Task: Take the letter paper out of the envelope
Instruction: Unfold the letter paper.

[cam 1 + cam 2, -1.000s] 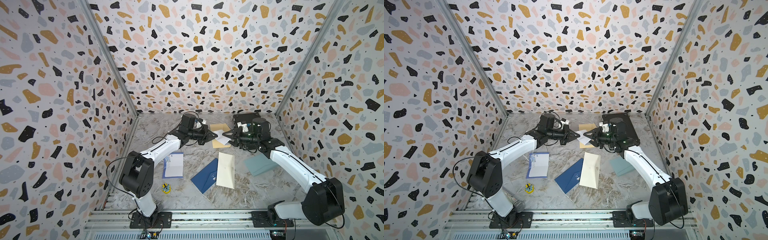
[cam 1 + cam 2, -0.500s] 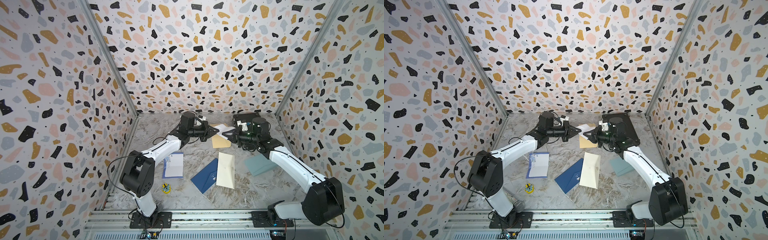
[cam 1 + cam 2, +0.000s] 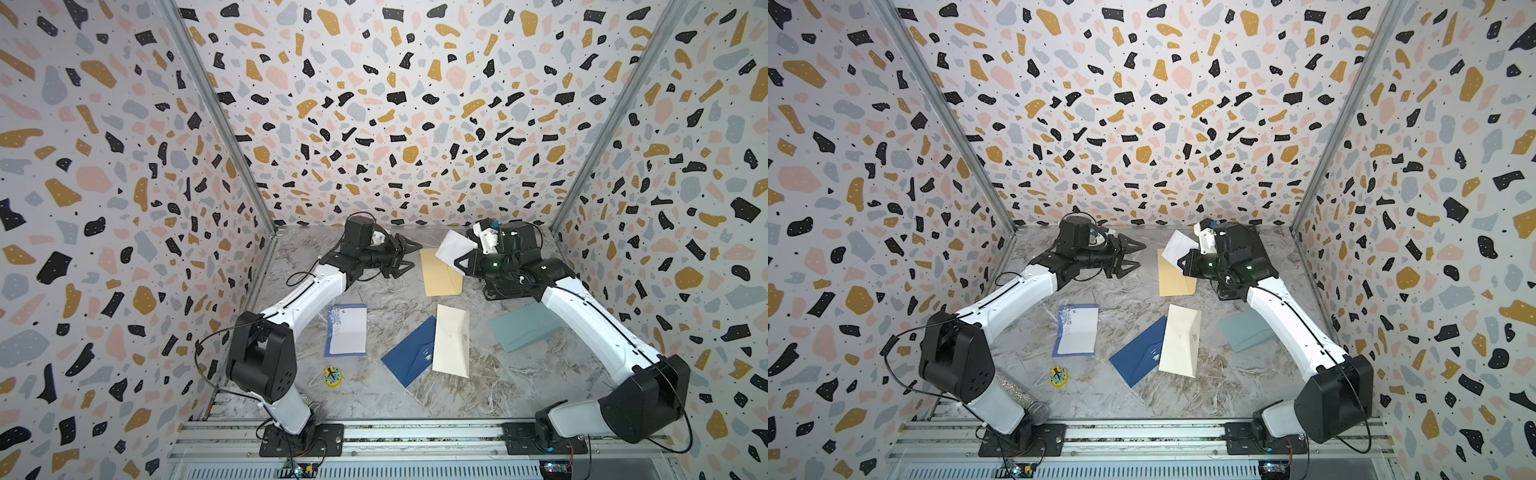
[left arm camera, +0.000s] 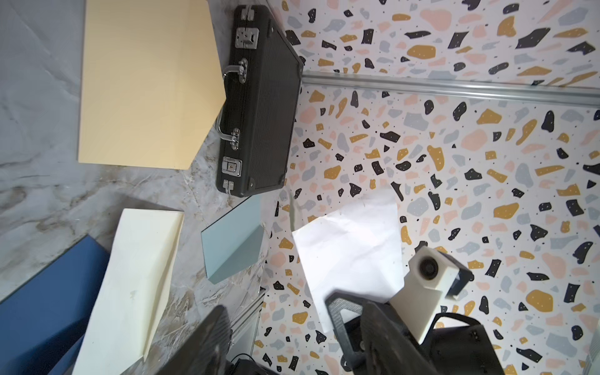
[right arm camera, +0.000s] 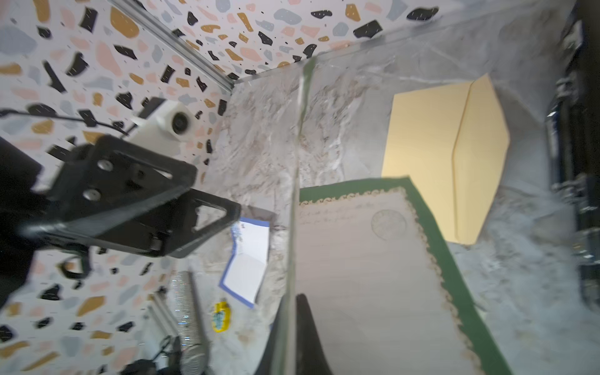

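Up near the back wall, centre frame, my right pincer [image 3: 463, 259] is clamped on the letter paper [image 3: 454, 246], lifted clear above the upper-right corner of the tan envelope [image 3: 439, 274]. The envelope's long axis runs top-to-bottom, and my left pincer [image 3: 409, 257] gapes empty just left.

This is a robotics lab test cell, not a lived-in room. Three terrazzo-print panels [image 3: 415, 104] box in a marbled tabletop [image 3: 374, 399], joined at the far corners by bare aluminium posts [image 3: 224, 124]. Along the tabletop's near edge runs an aluminium rail [image 3: 415, 434]. A left arm [image 3: 303, 299] and a right arm [image 3: 590, 316] are bolted to it on black plates [image 3: 301, 440], with cables trailing. Below the rail is what looks like a small circuit board [image 3: 300, 471]. Staged props lie about: a tan envelope [image 3: 440, 270] toward the far edge, a black briefcase [image 4: 259, 113] by the far right corner and a glittery microphone [image 3: 1021, 399] at the near left corner.
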